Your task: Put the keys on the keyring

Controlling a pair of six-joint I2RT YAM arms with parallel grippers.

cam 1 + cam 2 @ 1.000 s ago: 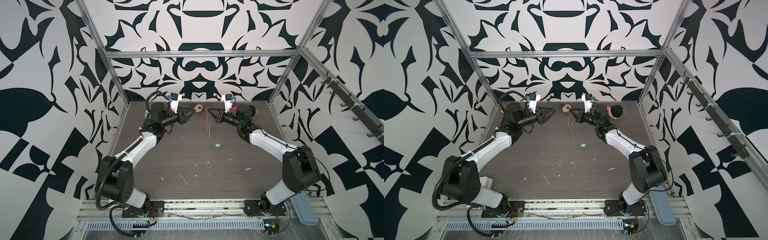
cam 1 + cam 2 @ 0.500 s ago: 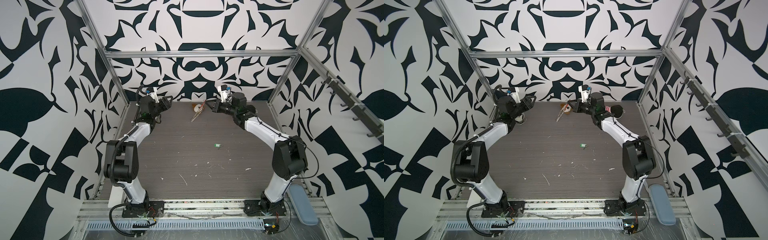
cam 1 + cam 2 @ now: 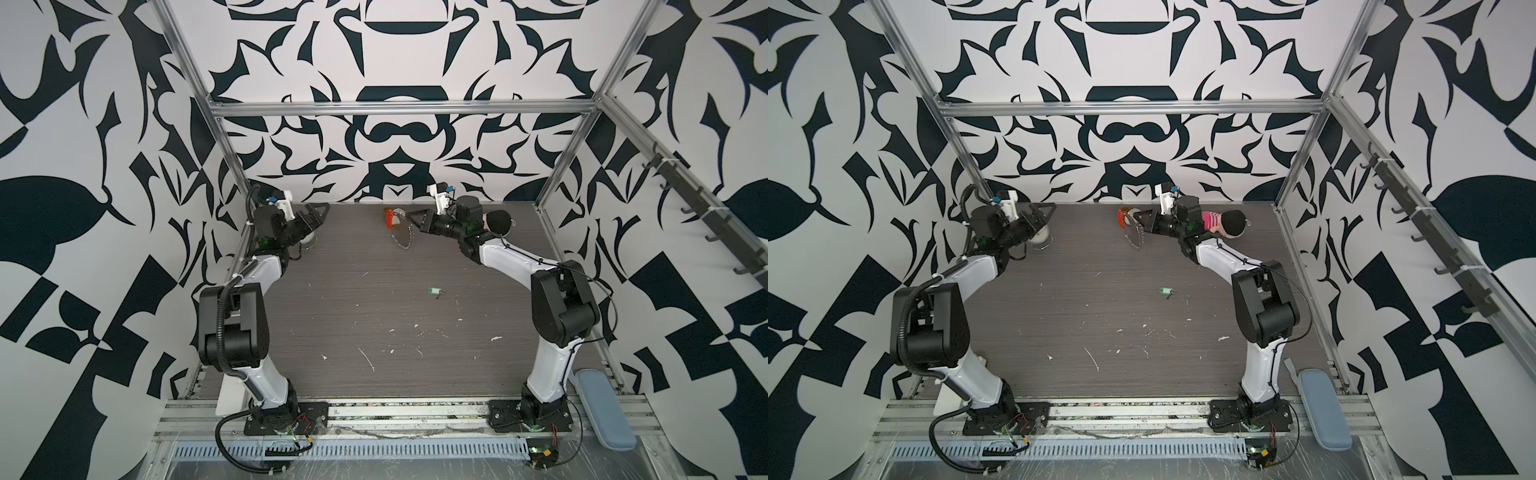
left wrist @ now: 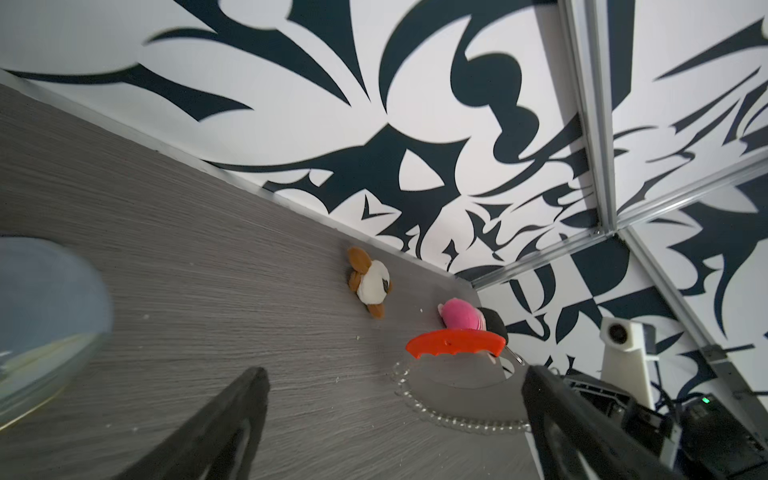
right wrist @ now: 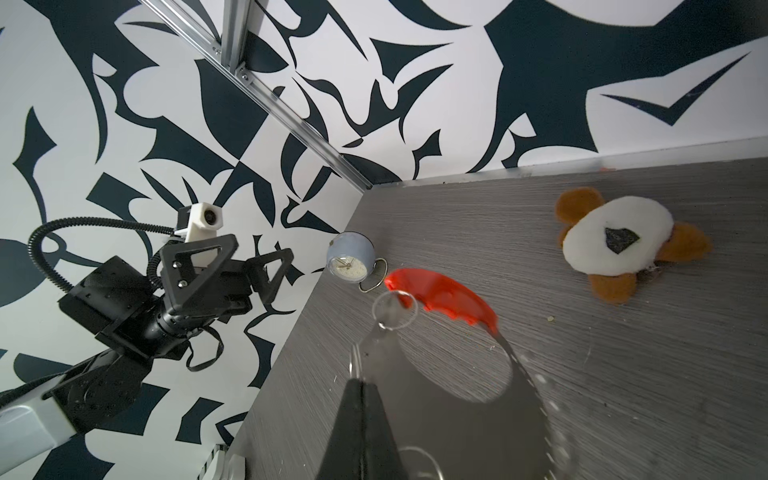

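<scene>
The keys, a small green tag, lie alone mid-table. The keyring hangs blurred above the rear of the table, its orange-red strip uppermost and its silver chain curving below. My right gripper is shut on a thin ring of that chain. My left gripper stands open and empty at the rear left, well apart from the keyring; the right wrist view shows it too.
A pale blue globe clock sits under the left gripper. A brown-and-white plush and a pink-and-black plush lie by the rear wall. A blue pad rests at the front right.
The left gripper, still open, drew back to the rear left corner. The right gripper carried the keyring toward the rear wall, and the chain now swings instead of hanging straight.
</scene>
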